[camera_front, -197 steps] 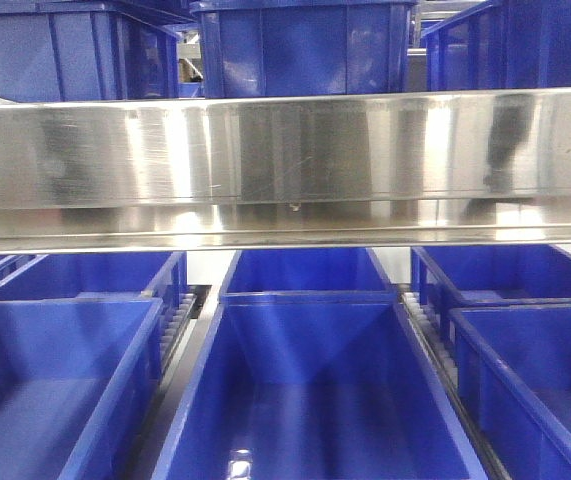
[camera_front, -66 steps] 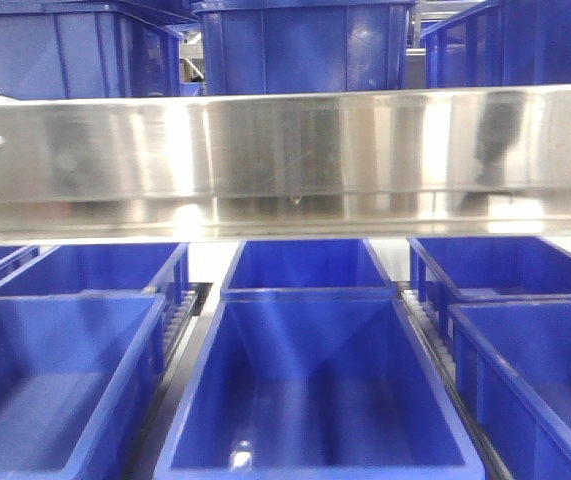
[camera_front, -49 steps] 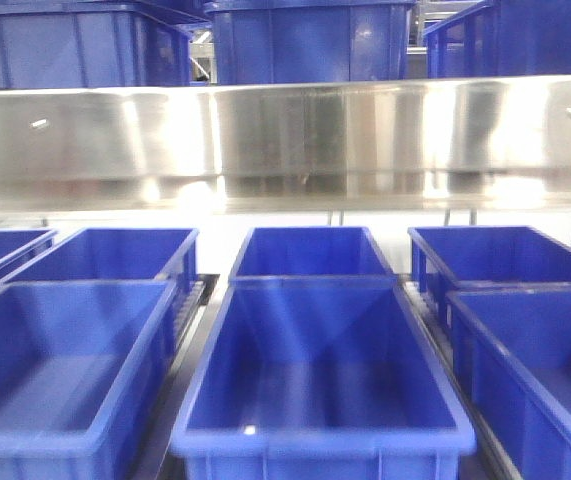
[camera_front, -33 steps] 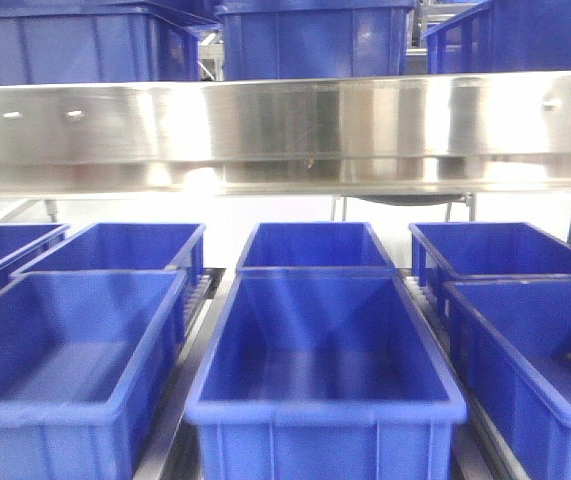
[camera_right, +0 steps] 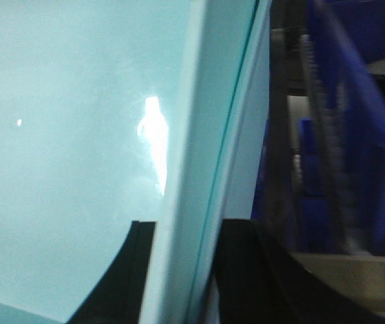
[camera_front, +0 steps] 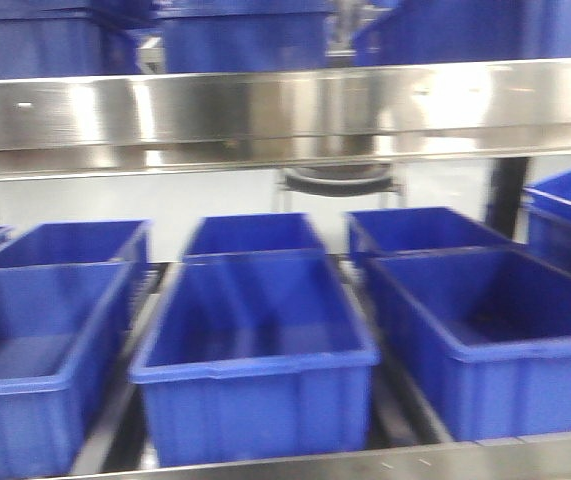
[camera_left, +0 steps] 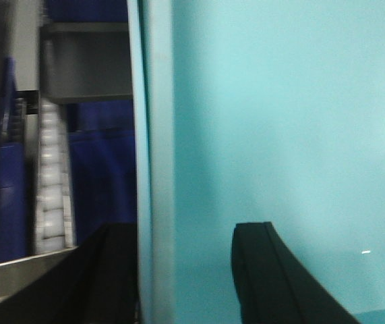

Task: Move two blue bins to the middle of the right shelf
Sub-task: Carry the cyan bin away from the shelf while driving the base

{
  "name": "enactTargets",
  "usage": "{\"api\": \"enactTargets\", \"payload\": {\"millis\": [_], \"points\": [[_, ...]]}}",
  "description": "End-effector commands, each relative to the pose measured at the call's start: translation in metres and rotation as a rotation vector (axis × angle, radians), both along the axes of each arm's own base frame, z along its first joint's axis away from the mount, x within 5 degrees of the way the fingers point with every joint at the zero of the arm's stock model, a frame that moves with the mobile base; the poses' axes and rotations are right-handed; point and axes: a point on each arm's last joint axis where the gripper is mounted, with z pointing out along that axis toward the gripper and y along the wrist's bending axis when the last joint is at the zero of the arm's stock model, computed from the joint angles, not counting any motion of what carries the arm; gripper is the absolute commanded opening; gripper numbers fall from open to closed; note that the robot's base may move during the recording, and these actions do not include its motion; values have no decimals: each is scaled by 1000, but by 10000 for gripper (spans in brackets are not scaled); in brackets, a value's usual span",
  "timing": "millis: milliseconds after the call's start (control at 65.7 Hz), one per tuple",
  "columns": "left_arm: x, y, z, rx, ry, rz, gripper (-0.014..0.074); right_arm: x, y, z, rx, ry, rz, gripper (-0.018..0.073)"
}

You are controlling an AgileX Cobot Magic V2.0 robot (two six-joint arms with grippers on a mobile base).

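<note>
Two grips are seen: the rim of a light-blue bin [camera_left: 280,121] is clamped between the jaws of the left gripper [camera_left: 179,229], and a like rim between those of the right gripper [camera_right: 191,226]. Whether both bins are carried cannot be told. Dark blue bins [camera_front: 255,340] lie beyond the jaws; placement is judged outstanding.

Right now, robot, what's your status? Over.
Left fingers clamp pale blue bin wall. Right fingers too. Dark blue bins crowd shelf ahead.

Steel shelf beam [camera_front: 285,110] gleaming under bright light, pale floor [camera_front: 215,195] behind, dark chair [camera_front: 340,180] there; roller track [camera_left: 50,182] runs left of the left claw [camera_left: 185,277].
</note>
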Motion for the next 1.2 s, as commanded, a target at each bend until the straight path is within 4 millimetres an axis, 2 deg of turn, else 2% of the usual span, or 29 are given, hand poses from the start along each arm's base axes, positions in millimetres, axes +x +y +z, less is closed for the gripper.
{"api": "enactTargets", "payload": {"millis": [0,1188], "points": [[-6,3,16,7,-98,-18,-111,-6,-6,26,50,-185,-24,-154],[-6,3,16,7,-98,-18,-111,-6,-6,26,50,-185,-24,-154]]}}
